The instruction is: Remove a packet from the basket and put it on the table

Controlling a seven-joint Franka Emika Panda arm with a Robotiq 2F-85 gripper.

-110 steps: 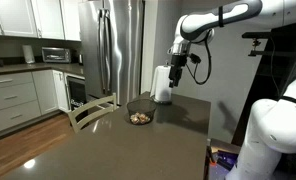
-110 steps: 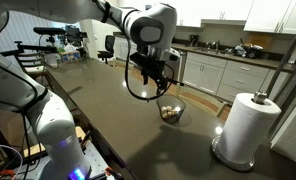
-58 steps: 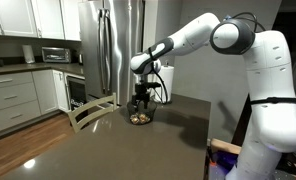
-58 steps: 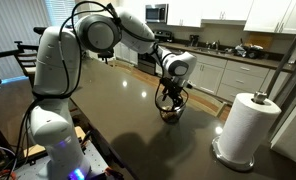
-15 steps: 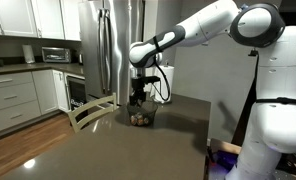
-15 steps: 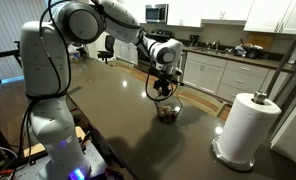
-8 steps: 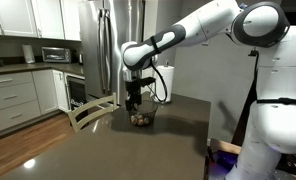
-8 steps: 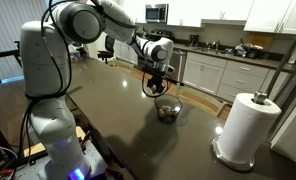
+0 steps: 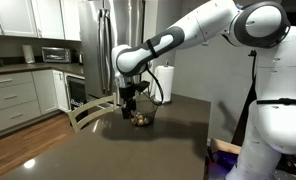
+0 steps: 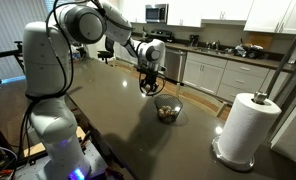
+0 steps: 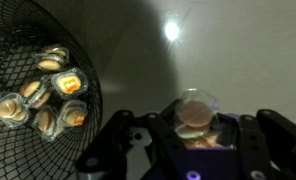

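Observation:
In the wrist view my gripper [image 11: 193,128] is shut on a small tan-orange packet [image 11: 195,112] in clear wrap, held above the dark table [image 11: 238,50]. The round dark wire basket [image 11: 18,60] lies at the left edge of that view with several more packets [image 11: 58,85] inside. In both exterior views the gripper [image 9: 129,103] [image 10: 147,86] hangs a little above the table, off to one side of the basket [image 9: 140,119] [image 10: 168,112], not over it.
A tall white paper-towel roll [image 10: 243,128] [image 9: 164,83] stands on the table near the basket. A chair back [image 9: 91,110] sits at the table's far edge. Kitchen counters [image 10: 228,60] and a steel fridge [image 9: 113,45] stand beyond.
The gripper has lifted out of the basket with the packet and moved sideways away from it over the table top.

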